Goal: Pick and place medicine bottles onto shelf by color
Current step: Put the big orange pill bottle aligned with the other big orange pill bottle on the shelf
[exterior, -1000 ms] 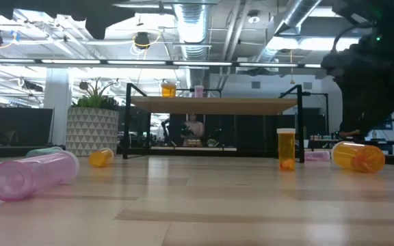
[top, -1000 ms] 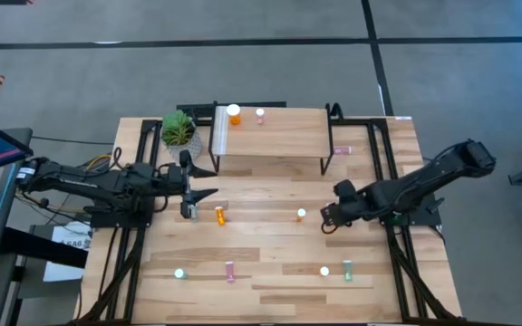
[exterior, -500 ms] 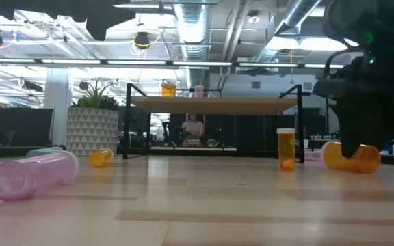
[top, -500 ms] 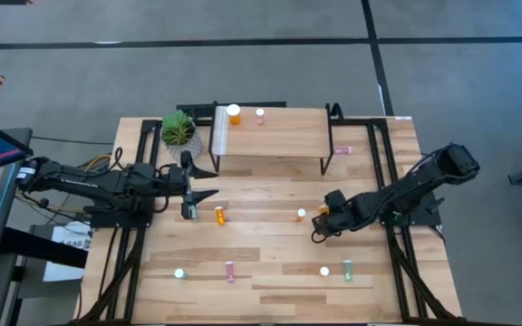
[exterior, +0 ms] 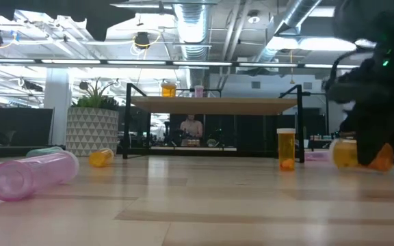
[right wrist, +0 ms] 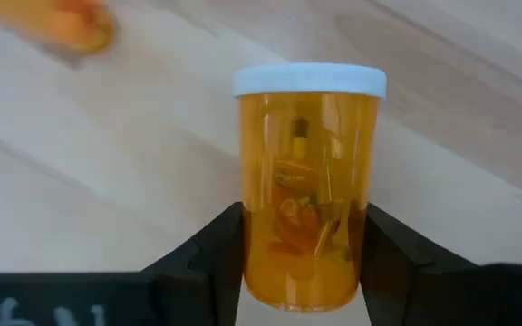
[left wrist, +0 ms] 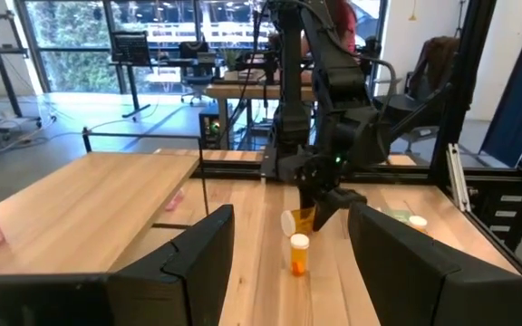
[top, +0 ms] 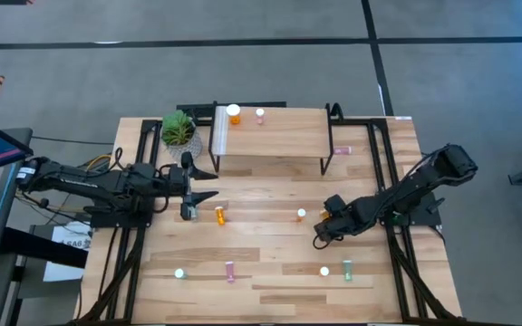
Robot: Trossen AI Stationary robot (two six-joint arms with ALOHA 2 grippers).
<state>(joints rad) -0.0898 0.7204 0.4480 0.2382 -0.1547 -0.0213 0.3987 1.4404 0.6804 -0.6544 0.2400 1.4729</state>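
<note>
R claw grasping big orange bottle low over tabletop.
Fingers press both sides of bottle body, white cap pointing away from wrist. L claw released, empty, near front-left leg of shelf, w/ small orange bottle just beside. Shelf carries orange bottle + pink bottle at back edge.
</note>
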